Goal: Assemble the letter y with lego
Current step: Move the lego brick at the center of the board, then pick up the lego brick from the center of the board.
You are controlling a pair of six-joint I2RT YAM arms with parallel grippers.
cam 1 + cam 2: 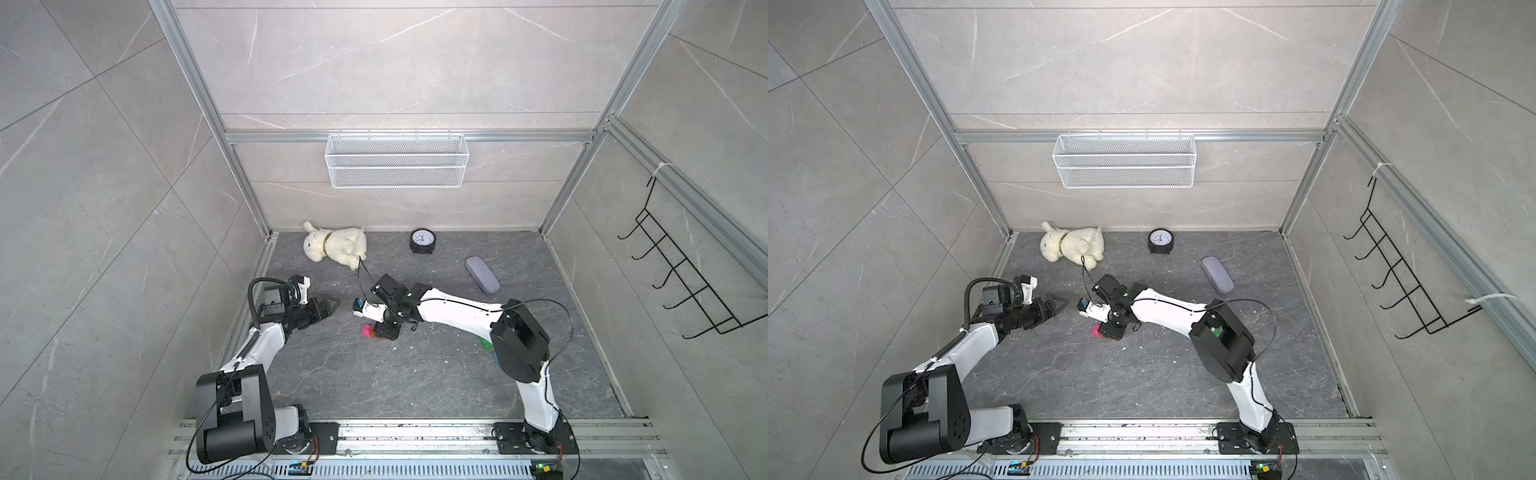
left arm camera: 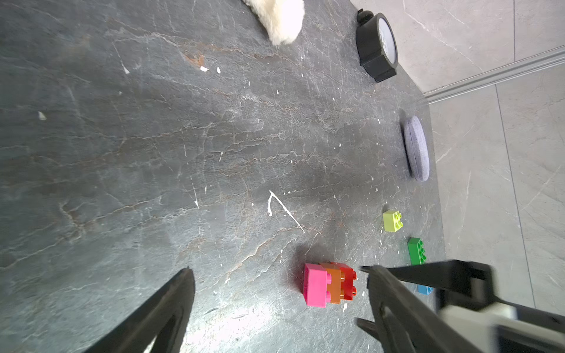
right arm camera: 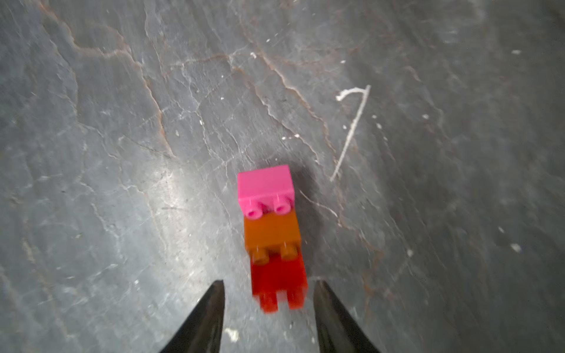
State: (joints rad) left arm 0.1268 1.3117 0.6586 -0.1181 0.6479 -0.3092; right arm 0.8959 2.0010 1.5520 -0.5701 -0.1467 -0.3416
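Note:
A pink-orange-red lego stem (image 2: 328, 284) lies on its side on the dark floor, pink brick (image 3: 264, 186) farthest from my right wrist and red brick (image 3: 278, 278) nearest. My right gripper (image 3: 269, 282) is open, its tips either side of the red end with a gap on each side. In both top views mostly the pink end (image 1: 367, 331) (image 1: 1096, 330) peeks out from under that wrist. My left gripper (image 1: 336, 302) (image 2: 279, 272) hovers open and empty to the left of the stem. A yellow-green brick (image 2: 392, 220), a green brick (image 2: 416, 250) and a blue brick (image 2: 425, 289) lie loose to the right.
A white plush dog (image 1: 334, 246) and a black clock (image 1: 423, 241) stand by the back wall. A grey glasses case (image 1: 481, 274) lies at the right. A wire basket (image 1: 397, 160) hangs on the back wall, a black hook rack (image 1: 685, 282) on the right wall.

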